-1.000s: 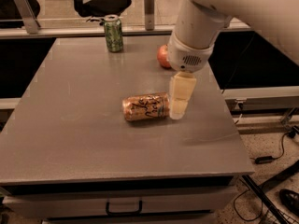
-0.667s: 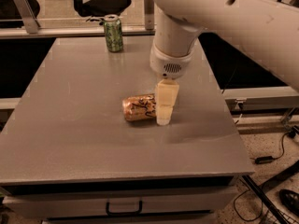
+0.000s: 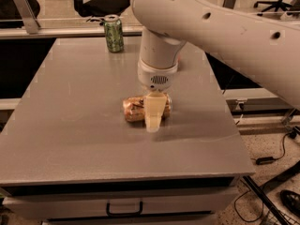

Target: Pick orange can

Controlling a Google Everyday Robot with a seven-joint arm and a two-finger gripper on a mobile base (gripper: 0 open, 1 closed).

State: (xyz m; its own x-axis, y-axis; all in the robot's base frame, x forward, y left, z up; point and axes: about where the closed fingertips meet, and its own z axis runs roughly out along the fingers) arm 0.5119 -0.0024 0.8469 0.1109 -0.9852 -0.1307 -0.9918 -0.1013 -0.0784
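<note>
The orange can lies on its side near the middle of the grey table, its long axis running left to right. My gripper points straight down from the white arm and stands over the can's right half, covering most of it from this view. Only the can's left part and a bit of its right end show, with dark lettering on orange-tan. The gripper's tip is down at table level on the can's near side.
A green can stands upright at the table's back edge, left of the arm. The white arm crosses the upper right. A drawer with a handle is below the front edge. Cables lie on the floor to the right.
The gripper has moved left, from beside the can's right end to directly over the can. The arm now hides the red apple at the back. The can has not moved.
</note>
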